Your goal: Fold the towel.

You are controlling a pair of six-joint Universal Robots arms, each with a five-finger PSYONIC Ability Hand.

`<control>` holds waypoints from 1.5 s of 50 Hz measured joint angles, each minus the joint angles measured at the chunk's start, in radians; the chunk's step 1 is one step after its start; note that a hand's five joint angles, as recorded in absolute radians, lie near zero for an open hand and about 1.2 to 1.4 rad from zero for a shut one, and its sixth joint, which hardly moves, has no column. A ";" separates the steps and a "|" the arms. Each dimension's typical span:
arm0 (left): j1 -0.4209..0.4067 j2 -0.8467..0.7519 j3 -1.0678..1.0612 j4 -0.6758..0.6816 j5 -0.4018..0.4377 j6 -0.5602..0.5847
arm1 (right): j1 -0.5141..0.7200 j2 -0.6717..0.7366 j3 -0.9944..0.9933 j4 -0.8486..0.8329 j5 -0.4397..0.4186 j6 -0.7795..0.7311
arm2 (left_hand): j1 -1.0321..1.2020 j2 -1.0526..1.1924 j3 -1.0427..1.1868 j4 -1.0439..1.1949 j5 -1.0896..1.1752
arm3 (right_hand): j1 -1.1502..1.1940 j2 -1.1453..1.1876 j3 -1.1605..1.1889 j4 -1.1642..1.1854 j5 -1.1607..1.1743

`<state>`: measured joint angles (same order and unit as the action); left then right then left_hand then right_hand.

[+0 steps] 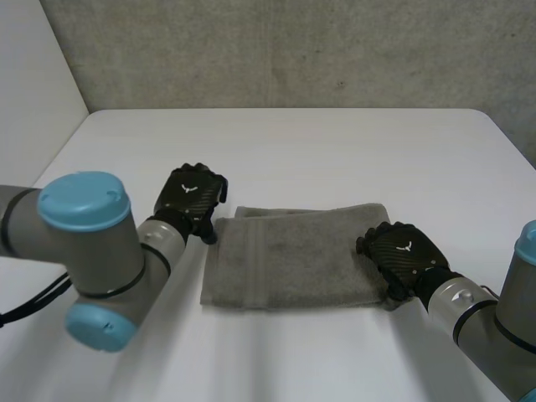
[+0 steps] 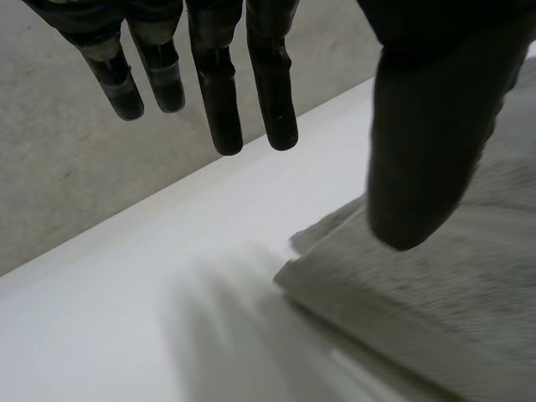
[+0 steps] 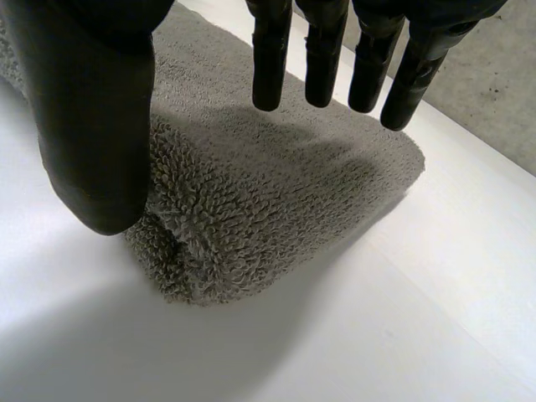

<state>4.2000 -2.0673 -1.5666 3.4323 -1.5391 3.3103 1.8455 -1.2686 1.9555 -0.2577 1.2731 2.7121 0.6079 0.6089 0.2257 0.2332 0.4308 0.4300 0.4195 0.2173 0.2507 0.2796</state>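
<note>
Left arm (image 1: pixel 88 251) elbow blocks near-left worktop (image 1: pixel 335 142). Right robot hand (image 1: pixel 400 254) covers towel (image 1: pixel 293 260) right edge; contact w/ cloth unclear. Its fingers (image 3: pixel 268 59) straight, thumb apart, holding nothing. Towel folded, mid-worktop. Left robot hand (image 1: pixel 193 199) at far-left corner: straight fingers over bare worktop, thumb above cloth, nothing held.

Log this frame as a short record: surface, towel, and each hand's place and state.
surface: white table
towel: grey, folded in layers, lying flat
left hand: open, fingers straight, at the towel's far left corner, thumb over that corner, holding nothing
right hand: open, fingers straight, over the towel's right end, thumb beside its near corner, holding nothing
</note>
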 measured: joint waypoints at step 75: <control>-0.091 0.125 -0.009 0.108 0.217 0.238 | -0.039 -0.026 0.006 0.011 0.006 -0.054 | 0.676 0.696 0.000 0.000 0.726 | 0.338 0.347 0.000 0.000 0.302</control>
<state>4.1086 -1.9420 -1.5758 3.5402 -1.3224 3.5481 1.8066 -1.2946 1.9613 -0.2470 1.2793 2.6585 1.2843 1.3044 0.2257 0.2331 1.1568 0.7680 0.7667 0.2174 0.2507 0.5812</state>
